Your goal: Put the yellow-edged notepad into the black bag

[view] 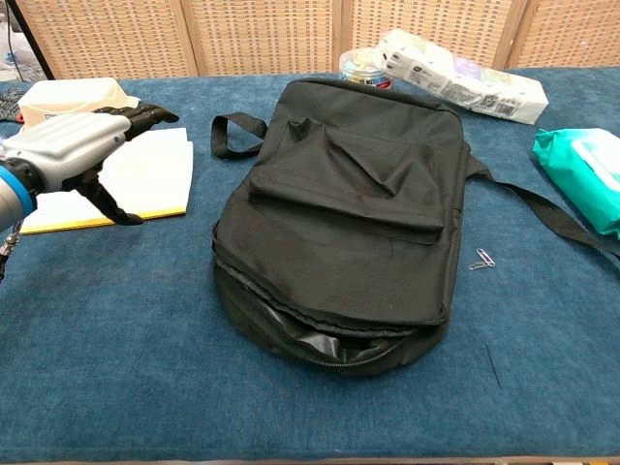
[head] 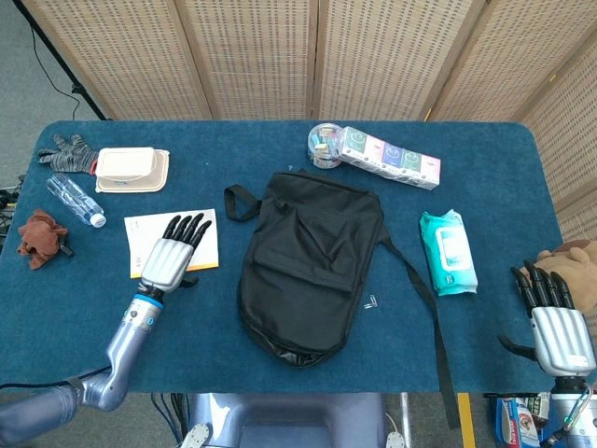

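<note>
The yellow-edged notepad lies flat on the blue table, left of the black bag. The bag lies flat in the middle, its zipper gaping along the near edge. My left hand hovers over the notepad with fingers stretched forward and apart, thumb down at the pad's near edge, holding nothing. My right hand stays at the table's right front corner, fingers straight and empty; the chest view does not show it.
A cream lunch box, a water bottle, a grey glove and a brown cloth sit at the left. Tissue packs, a small jar, a teal wipes pack and paper clips lie to the right.
</note>
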Robot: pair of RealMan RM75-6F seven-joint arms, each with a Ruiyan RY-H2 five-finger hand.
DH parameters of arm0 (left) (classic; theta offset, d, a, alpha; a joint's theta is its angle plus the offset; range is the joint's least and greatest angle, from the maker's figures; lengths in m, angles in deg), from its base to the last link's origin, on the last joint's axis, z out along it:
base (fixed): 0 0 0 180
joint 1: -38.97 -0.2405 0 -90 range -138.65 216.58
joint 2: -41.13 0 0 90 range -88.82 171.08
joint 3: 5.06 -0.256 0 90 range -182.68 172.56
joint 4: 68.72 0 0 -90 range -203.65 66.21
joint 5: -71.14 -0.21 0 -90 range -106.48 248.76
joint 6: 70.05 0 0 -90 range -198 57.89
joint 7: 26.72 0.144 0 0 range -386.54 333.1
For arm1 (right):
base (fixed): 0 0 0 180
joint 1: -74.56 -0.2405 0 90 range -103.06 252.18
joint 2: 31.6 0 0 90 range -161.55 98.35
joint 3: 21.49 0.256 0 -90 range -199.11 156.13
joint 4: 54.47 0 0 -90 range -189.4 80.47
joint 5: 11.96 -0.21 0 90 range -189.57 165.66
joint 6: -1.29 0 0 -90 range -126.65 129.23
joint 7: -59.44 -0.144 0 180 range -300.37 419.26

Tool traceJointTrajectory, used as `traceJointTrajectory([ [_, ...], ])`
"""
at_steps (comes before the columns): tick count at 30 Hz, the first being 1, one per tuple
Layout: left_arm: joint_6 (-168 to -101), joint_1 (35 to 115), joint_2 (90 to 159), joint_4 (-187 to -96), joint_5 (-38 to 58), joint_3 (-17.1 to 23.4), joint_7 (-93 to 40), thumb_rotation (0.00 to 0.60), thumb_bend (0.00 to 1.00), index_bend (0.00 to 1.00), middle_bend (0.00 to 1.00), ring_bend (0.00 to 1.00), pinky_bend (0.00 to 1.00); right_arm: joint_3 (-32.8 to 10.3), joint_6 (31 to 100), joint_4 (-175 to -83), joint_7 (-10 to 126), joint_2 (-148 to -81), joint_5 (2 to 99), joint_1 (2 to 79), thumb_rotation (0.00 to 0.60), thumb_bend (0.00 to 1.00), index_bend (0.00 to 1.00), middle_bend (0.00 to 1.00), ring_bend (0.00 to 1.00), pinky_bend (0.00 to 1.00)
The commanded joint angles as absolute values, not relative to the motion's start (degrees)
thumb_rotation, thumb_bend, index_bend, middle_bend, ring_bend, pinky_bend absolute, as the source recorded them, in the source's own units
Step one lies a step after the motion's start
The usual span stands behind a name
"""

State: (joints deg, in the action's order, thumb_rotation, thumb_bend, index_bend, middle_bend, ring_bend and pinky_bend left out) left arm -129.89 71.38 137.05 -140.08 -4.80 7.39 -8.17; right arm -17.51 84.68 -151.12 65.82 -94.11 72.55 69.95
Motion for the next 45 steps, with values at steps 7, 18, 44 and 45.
traceJointTrajectory([
  [7, -129.13, 73.97, 141.47, -134.24, -3.42, 7.73, -10.82, 0.600, 0.00, 0.00, 0.00, 0.00, 0.00, -17.40, 84.38, -150.97, 65.78, -94.21, 72.07, 69.79, 0.600, 0.00, 0.00, 0.00, 0.00, 0.00],
  [18, -128.71, 75.89, 144.29, -129.84, -2.31, 7.85, -11.19, 0.600, 0.00, 0.00, 0.00, 0.00, 0.00, -17.31, 84.07, -150.77, 65.42, -94.17, 71.57, 69.68, 0.600, 0.00, 0.00, 0.00, 0.00, 0.00],
  [44, -127.09, 77.45, 147.59, -119.48, 0.81, 7.49, -10.27, 0.600, 0.05, 0.00, 0.00, 0.00, 0.00, -17.32, 83.89, -150.78, 64.85, -94.04, 71.29, 69.56, 0.600, 0.00, 0.00, 0.00, 0.00, 0.00],
  [45, -127.13, 77.44, 147.65, -119.12, 1.00, 7.57, -10.16, 0.600, 0.06, 0.00, 0.00, 0.00, 0.00, -17.31, 83.88, -150.83, 64.77, -94.02, 71.31, 69.54, 0.600, 0.00, 0.00, 0.00, 0.00, 0.00],
])
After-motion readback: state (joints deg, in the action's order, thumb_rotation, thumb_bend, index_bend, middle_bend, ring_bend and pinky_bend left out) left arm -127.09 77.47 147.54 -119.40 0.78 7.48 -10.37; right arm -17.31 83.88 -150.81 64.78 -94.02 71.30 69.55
